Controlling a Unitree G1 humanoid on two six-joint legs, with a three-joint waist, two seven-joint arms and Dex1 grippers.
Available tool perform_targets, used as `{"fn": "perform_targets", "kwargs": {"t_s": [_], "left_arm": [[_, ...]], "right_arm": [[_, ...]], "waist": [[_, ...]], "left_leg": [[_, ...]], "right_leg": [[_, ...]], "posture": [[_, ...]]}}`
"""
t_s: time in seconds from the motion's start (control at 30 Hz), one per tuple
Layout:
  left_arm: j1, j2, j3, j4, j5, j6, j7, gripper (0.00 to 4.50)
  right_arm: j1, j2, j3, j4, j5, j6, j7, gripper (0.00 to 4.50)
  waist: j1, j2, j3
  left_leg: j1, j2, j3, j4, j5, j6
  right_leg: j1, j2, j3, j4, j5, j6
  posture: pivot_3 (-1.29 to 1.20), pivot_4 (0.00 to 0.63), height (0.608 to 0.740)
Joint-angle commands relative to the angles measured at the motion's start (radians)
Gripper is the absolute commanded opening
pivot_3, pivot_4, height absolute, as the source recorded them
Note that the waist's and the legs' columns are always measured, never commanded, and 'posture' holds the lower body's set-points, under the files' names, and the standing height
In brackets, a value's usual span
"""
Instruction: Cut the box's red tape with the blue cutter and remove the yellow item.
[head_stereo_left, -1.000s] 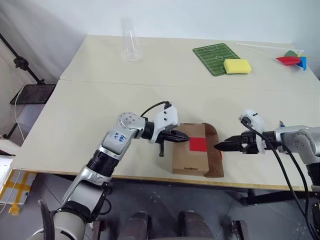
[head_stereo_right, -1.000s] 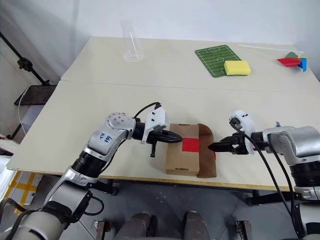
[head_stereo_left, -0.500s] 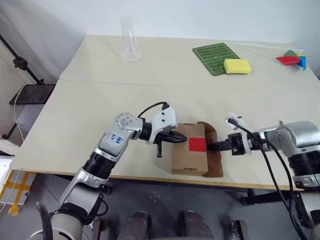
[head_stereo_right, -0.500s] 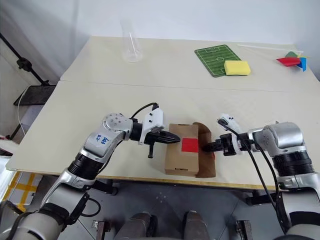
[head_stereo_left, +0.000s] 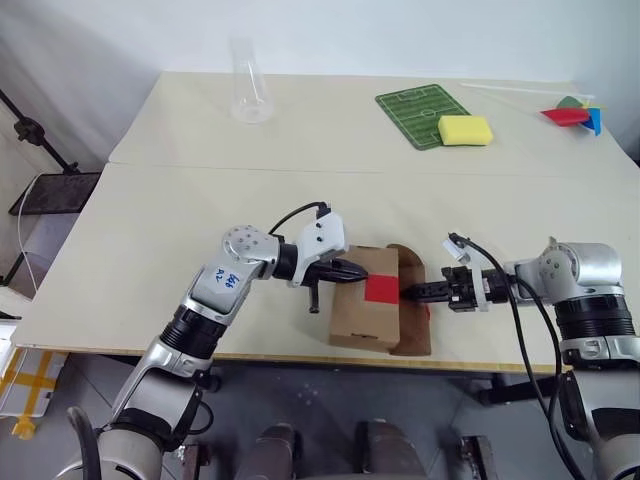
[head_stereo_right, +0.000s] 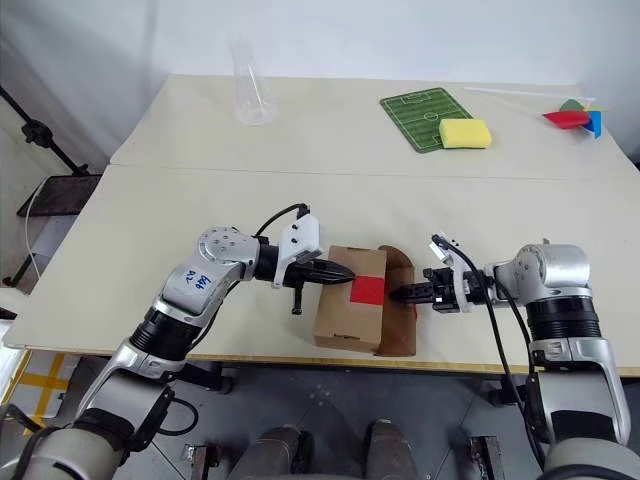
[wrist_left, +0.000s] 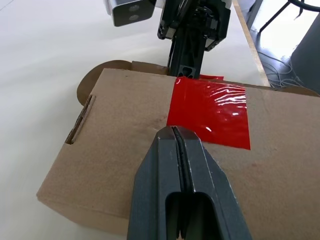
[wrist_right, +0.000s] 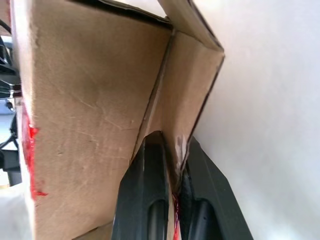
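A pale beige table (head_stereo_left: 180, 210), seemingly two tops butted along one seam, carries the box (head_stereo_left: 355, 318) near its front edge. At the far side stand a clear plastic cup (head_stereo_left: 247, 82), a green football-pitch mat (head_stereo_left: 412, 108) with a yellow sponge (head_stereo_left: 466, 129) on its corner, and coloured shapes (head_stereo_left: 572, 113).

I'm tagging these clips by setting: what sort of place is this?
Probably a robot test lab, not a home: a plain beige table holds unrelated props, namely a brown cardboard box with red tape, a green football-pitch mat and a yellow sponge. A black stand rises beside it.
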Motion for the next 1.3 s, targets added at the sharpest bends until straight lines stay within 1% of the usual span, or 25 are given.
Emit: {"fn": "perform_targets", "kwargs": {"t_s": [0.03,0.07,0.17,0.33,0.43,0.53,0.7,0.77,0.87,0.93,1.0,1.13,1.3], "left_arm": [[0.015,0.011,-0.011,-0.009,0.005,0.002,-0.001,0.00],[0.013,0.011,-0.012,-0.007,0.005,0.000,-0.002,0.00],[0.011,0.010,-0.012,-0.004,0.005,-0.001,-0.003,0.00],[0.019,0.021,-0.012,-0.011,-0.003,-0.002,-0.018,0.00],[0.031,0.052,-0.024,-0.020,-0.034,0.006,-0.093,0.00],[0.027,0.057,-0.031,0.021,-0.030,-0.031,-0.116,0.00],[0.003,-0.022,-0.030,0.125,-0.010,-0.131,-0.066,0.00],[-0.019,-0.102,-0.030,0.184,-0.007,-0.188,-0.024,0.00],[-0.041,-0.191,-0.028,0.243,-0.002,-0.244,0.014,0.00],[-0.050,-0.233,-0.030,0.270,0.003,-0.278,0.023,0.00],[-0.049,-0.257,-0.022,0.278,-0.002,-0.284,0.028,0.00],[-0.050,-0.281,-0.011,0.314,0.013,-0.334,0.048,0.00],[-0.045,-0.335,0.011,0.338,0.001,-0.376,0.084,0.00]], "right_arm": [[0.006,0.012,0.031,-0.017,0.020,-0.015,0.016,0.29],[0.000,0.018,0.031,-0.009,0.016,-0.022,0.011,0.14],[-0.013,0.029,0.024,-0.003,0.013,-0.028,0.000,0.14],[-0.035,0.044,-0.056,-0.008,0.027,0.028,-0.054,0.14],[-0.050,0.011,-0.093,-0.030,0.071,0.080,-0.089,0.14],[-0.078,-0.070,-0.079,-0.030,0.206,0.084,-0.132,0.14],[-0.119,-0.221,-0.033,-0.021,0.445,0.084,-0.256,0.14],[-0.152,-0.314,0.017,-0.030,0.547,0.084,-0.302,0.14],[-0.190,-0.419,0.085,-0.028,0.683,0.084,-0.367,0.14],[-0.211,-0.471,0.131,-0.036,0.726,0.084,-0.401,0.14],[-0.217,-0.501,0.157,-0.036,0.767,0.084,-0.427,0.14],[-0.255,-0.545,0.205,-0.038,0.827,0.084,-0.467,0.14],[-0.385,-0.609,0.333,-0.023,0.842,0.084,-0.465,0.14]], "waist": [[0.001,0.000,0.000],[0.000,0.000,0.000],[-0.001,0.000,0.000],[-0.003,0.000,0.000],[-0.001,0.000,0.000],[0.003,0.001,0.001],[0.027,0.001,0.001],[0.035,0.001,0.001],[0.043,0.002,0.002],[0.043,0.001,0.002],[0.043,0.001,0.002],[0.039,0.001,0.003],[0.039,0.002,0.003]], "left_leg": [[0.000,0.000,0.000,0.000,0.000,0.000],[0.000,0.000,0.000,0.000,0.000,0.000],[0.000,0.000,0.000,0.000,0.000,0.000],[0.000,0.000,0.000,0.000,0.001,-0.001],[0.000,0.000,0.000,-0.001,0.001,-0.001],[0.000,0.000,0.000,-0.003,0.001,-0.001],[-0.001,-0.003,0.000,-0.004,0.001,0.000],[-0.001,-0.003,-0.001,-0.004,0.002,0.000],[-0.004,-0.007,-0.001,-0.004,0.003,0.003],[-0.005,-0.006,-0.001,-0.005,0.003,0.003],[-0.005,-0.006,-0.001,-0.005,0.003,0.003],[-0.005,-0.005,0.000,-0.006,0.003,0.003],[-0.007,-0.004,0.000,-0.006,0.003,0.003]], "right_leg": [[0.000,0.000,0.000,0.000,0.000,0.000],[0.000,0.000,0.000,0.000,0.000,0.000],[0.000,0.000,0.000,0.000,0.000,0.000],[0.000,0.000,0.000,0.000,0.000,0.000],[-0.001,0.000,0.000,0.000,0.000,0.000],[-0.001,0.000,0.000,0.000,0.000,0.000],[-0.001,-0.002,0.000,-0.002,0.000,0.000],[0.000,-0.003,-0.001,-0.005,0.000,0.000],[-0.001,-0.004,-0.001,-0.008,0.001,0.001],[-0.001,-0.004,-0.001,-0.008,0.002,0.003],[-0.001,-0.004,-0.001,-0.009,0.002,0.003],[-0.001,-0.004,-0.001,-0.012,0.002,0.003],[-0.002,-0.004,-0.001,-0.016,0.002,0.003]], "posture": [[0.00,0.150,0.740],[0.00,0.150,0.740],[0.00,0.150,0.740],[0.00,0.150,0.740],[0.00,0.150,0.740],[0.00,0.150,0.740],[0.00,0.150,0.740],[0.00,0.150,0.740],[0.00,0.150,0.740],[0.00,0.150,0.740],[0.00,0.150,0.740],[0.00,0.150,0.740],[0.00,0.150,0.740]]}}
